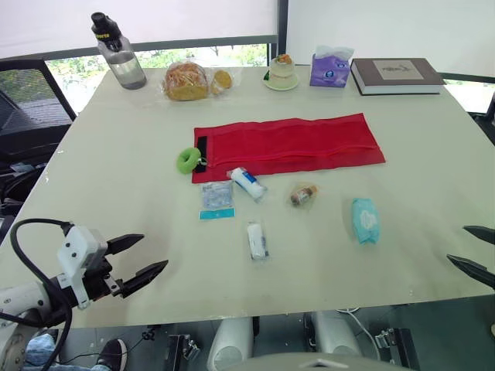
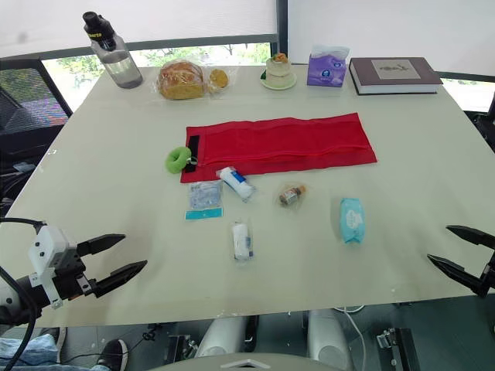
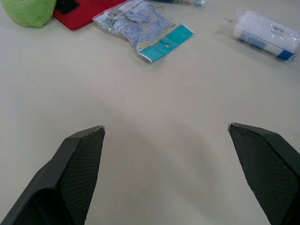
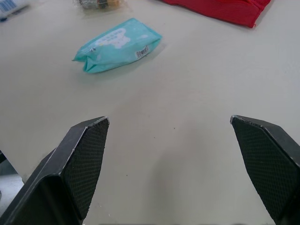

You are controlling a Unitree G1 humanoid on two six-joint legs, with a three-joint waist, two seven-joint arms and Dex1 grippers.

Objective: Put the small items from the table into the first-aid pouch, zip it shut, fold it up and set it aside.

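Hovering at the near counter [image 1: 116, 154] edge, left gripper [image 1: 155, 251] and right gripper [image 2: 439, 243] are holding fingers spread; teal pack [image 1: 365, 219] looks soft, light: pinch mid-body.

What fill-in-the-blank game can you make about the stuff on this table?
The first-aid pouch lying flat is ____.
The left end effector and the right end effector are both ____.
The teal wipes pack lies on the robot's ____ side of the table.
The tissue pack beside the book is ____.
Missing words: red, open, right, purple.
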